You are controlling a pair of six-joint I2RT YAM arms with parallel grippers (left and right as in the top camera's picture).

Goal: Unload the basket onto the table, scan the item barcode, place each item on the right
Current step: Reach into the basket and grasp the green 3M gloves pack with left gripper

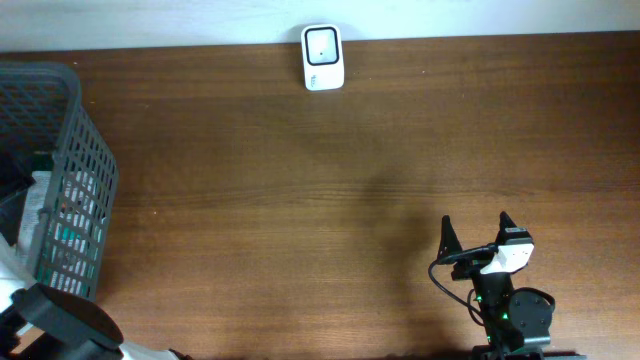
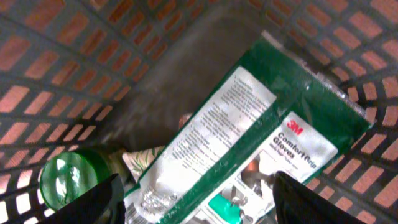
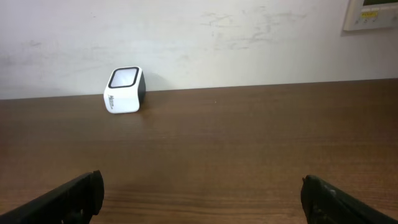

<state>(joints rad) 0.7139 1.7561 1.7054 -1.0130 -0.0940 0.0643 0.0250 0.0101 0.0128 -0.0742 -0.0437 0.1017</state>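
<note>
Left gripper (image 2: 196, 199), jaws apart, hangs inside the basket (image 1: 60, 180) above a glove packet (image 2: 249, 143), a green bottle (image 2: 71, 180) beside it. Right gripper (image 1: 478, 232) hovers wide open above the table (image 1: 300, 220), well apart from the scanner (image 1: 322, 57).

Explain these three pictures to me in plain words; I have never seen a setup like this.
Two robot arms work at a wooden table. One picture looks down from above. There the right gripper hovers open, holding nothing, and a white barcode scanner stands at the far edge. Another comes from that arm's wrist, facing the scanner. The third is the left wrist camera, looking into the grey basket: the left gripper hangs open over a green glove packet, beside a green bottle. Nothing is held.
</note>
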